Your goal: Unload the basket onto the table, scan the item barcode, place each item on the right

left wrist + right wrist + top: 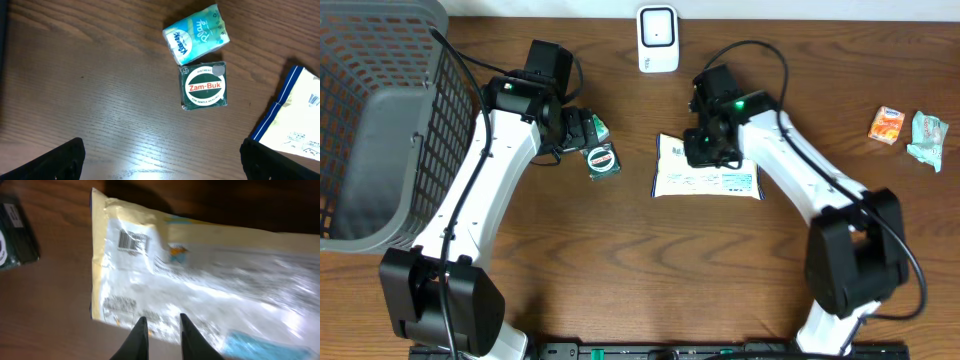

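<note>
Two sets of jaws, neither gripping. My left jaws are spread wide above the Zam-Buk box. My right jaws are barely parted over the white packet, which lies flat on the counter with its barcode upward, probably for the scanner.

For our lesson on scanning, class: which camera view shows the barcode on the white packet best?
The right wrist view: the barcode is close, printed near the top-left corner of the packet. Overhead shows the packet small, its barcode not readable. The left wrist view catches only a packet corner at its right edge.
</note>
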